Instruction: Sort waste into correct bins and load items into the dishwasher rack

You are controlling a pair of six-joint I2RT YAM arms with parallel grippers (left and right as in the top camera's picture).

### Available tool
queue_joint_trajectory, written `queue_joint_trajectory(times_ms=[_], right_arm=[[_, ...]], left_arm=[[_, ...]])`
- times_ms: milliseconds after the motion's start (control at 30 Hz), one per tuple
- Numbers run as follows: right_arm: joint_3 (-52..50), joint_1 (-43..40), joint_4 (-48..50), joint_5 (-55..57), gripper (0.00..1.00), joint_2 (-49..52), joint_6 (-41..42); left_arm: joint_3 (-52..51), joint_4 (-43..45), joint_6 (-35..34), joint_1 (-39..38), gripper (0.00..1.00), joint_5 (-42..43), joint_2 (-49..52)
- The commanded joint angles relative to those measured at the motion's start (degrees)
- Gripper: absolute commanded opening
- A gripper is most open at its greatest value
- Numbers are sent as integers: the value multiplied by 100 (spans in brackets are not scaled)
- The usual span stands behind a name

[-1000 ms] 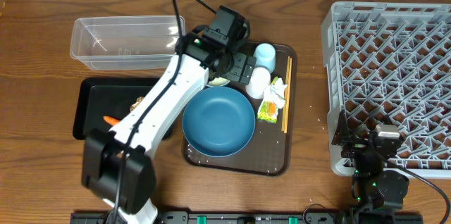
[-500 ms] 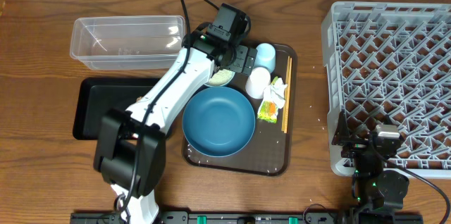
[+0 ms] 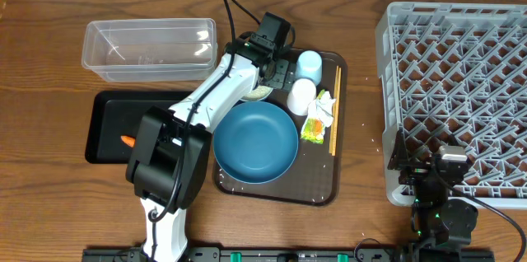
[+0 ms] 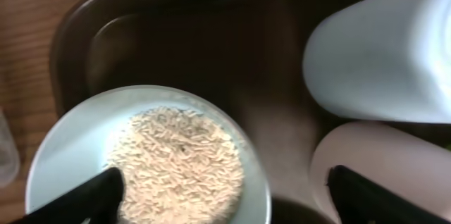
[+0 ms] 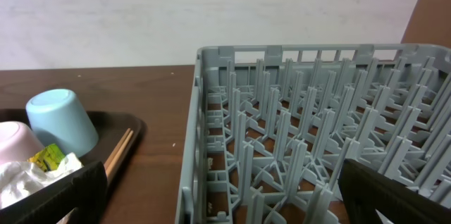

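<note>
My left gripper (image 3: 278,74) is open and empty, low over the back left of the dark-brown serving tray (image 3: 325,188). In the left wrist view its fingers (image 4: 225,197) straddle the small pale-blue bowl (image 4: 70,153) of white rice (image 4: 180,164), with the pale-blue cup (image 4: 380,55) and the whitish-pink cup (image 4: 384,175) to the right. The blue plate (image 3: 255,141), crumpled wrapper (image 3: 313,128), tissue (image 3: 323,107) and chopsticks (image 3: 334,109) lie on the tray. The carrot (image 3: 128,140) lies in the black tray (image 3: 111,109). My right gripper (image 3: 428,167) is open and empty at the grey rack's (image 3: 457,72) front left corner.
The clear tub (image 3: 148,48) stands behind the black tray. My left arm crosses the black tray's right side and hides part of it. The right wrist view shows the rack (image 5: 317,125), the pale-blue cup (image 5: 60,122) and the chopsticks (image 5: 116,155).
My left arm has swung so its lower links now cover the black tray's right part. Its gripper has shifted slightly right and back over the bowl. The right arm has not moved.
</note>
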Motion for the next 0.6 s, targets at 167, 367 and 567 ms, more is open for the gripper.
queue_joint_trajectory(times_ms=[167,367,567], right_arm=[[-11,-37,-17,-7,99,-31,-57],[-11,-37,-17,-4,99,-31,-57],[-11,-37,-17,-7,99,-31,-57]], left_arm=[[33,-170,-262,61,83,205,57],[28,-184,-372,50,83,251,164],[11,-306,-369,35,83,243,240]])
